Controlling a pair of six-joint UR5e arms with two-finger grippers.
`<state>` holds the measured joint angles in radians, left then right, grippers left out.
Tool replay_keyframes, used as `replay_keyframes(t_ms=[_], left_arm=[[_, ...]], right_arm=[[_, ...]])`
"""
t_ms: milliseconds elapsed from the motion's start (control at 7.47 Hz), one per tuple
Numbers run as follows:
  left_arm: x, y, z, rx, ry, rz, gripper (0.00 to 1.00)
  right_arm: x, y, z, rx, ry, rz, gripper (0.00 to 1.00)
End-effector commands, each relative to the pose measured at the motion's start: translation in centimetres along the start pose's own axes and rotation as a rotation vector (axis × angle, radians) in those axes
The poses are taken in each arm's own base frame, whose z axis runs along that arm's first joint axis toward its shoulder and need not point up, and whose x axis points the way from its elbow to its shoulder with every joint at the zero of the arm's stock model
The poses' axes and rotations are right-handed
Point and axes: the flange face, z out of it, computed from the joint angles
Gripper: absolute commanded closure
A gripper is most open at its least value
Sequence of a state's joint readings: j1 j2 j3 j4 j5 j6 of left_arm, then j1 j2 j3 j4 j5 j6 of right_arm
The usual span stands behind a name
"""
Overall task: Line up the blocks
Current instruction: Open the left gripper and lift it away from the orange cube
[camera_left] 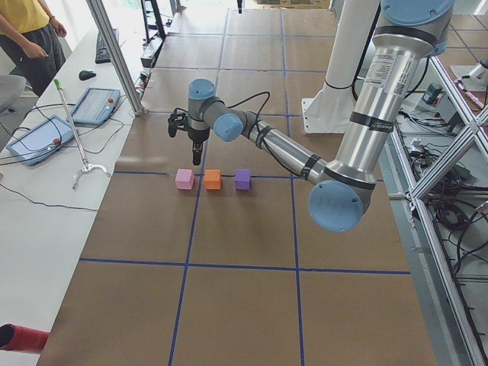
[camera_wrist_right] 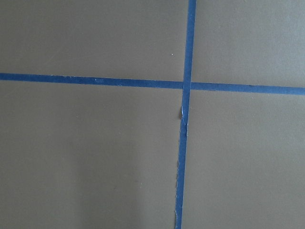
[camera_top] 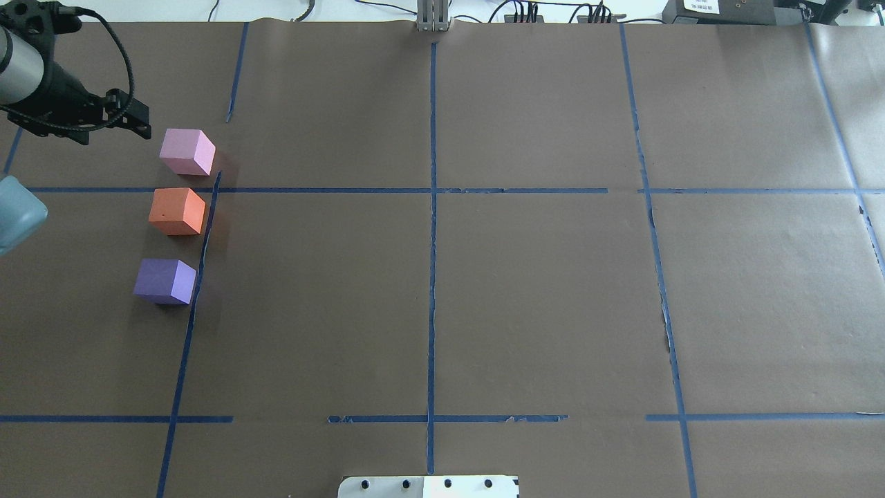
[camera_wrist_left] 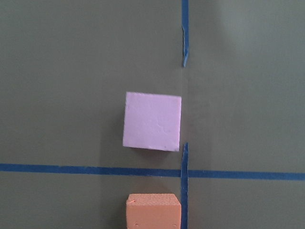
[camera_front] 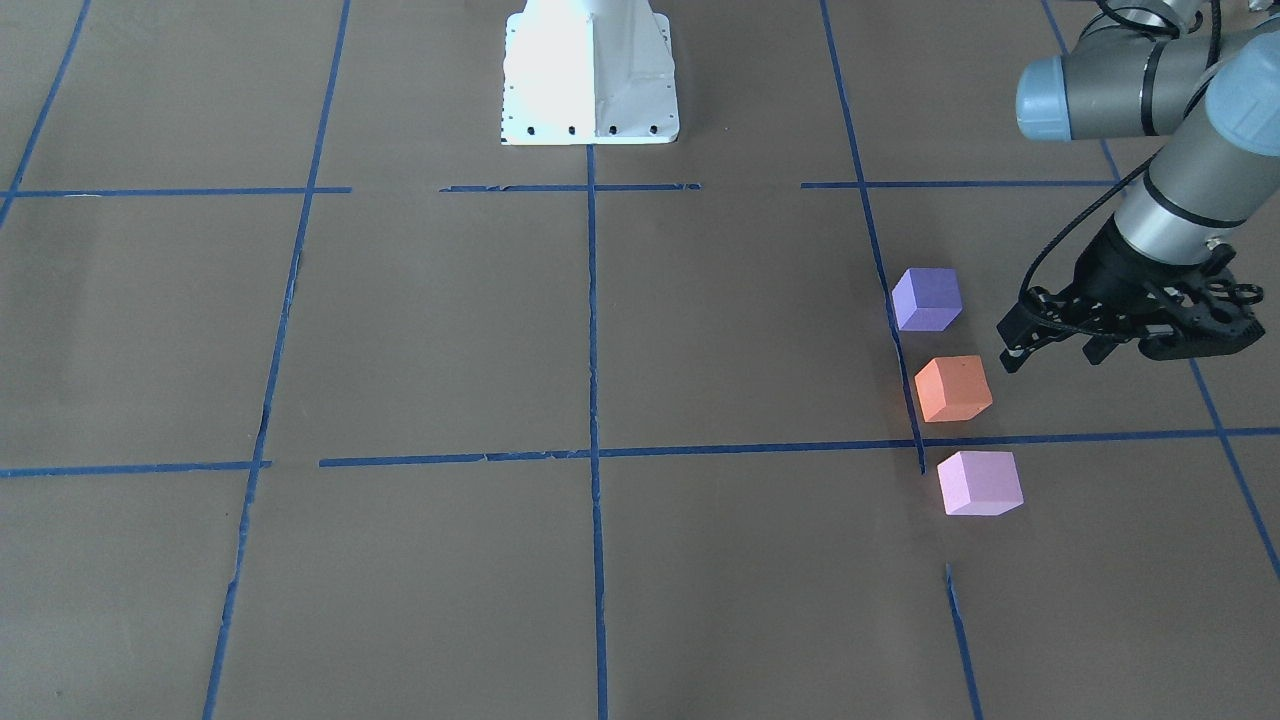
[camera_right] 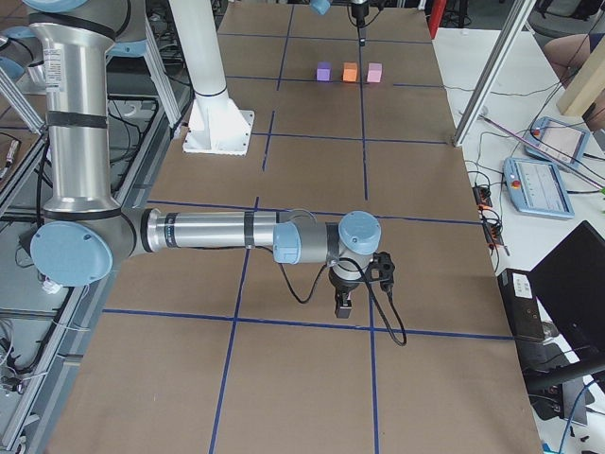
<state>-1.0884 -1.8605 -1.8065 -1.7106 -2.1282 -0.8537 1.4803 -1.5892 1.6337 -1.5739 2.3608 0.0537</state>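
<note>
Left gripper (camera_top: 140, 122), empty, wide open, is hovering near the pink block (camera_top: 187, 151); any low sweep risks nudging it out of the already-formed line.

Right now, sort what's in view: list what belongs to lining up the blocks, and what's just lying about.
Belongs to the job:
pink block
orange block
purple block

Just lying about:
blue tape grid
white robot base
tablet on the side bench
grabber stick beside it
</note>
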Motion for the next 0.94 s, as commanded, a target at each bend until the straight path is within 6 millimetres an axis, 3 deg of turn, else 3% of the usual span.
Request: replay_keyframes(t_ms=[0,134,402,536,804], left_arm=[[-2.6,-0.2,-0.2,-0.020,-0.008,0.076,0.00],[-5.8,-1.0,-0.4,-0.029,-0.015,0.131,0.00],[-16.3,-3.3,-1.0,-0.065,-0.034,0.224,0.00],[-22.7,-4.6,-1.7,-0.073,-0.043,0.237,0.00],[-33.1,-6.2,-5.7,-0.032,-0.081,0.239,0.00]], right_arm=[[0.0,0.0,0.0,-0.001,0.000,0.001,0.00],[0.0,0.0,0.0,0.000,0.000,0.000,0.00],[0.0,0.0,0.0,-0.001,0.000,0.001,0.00],[0.0,0.0,0.0,0.000,0.000,0.000,0.00],[0.0,0.0,0.0,0.000,0.000,0.000,0.00]])
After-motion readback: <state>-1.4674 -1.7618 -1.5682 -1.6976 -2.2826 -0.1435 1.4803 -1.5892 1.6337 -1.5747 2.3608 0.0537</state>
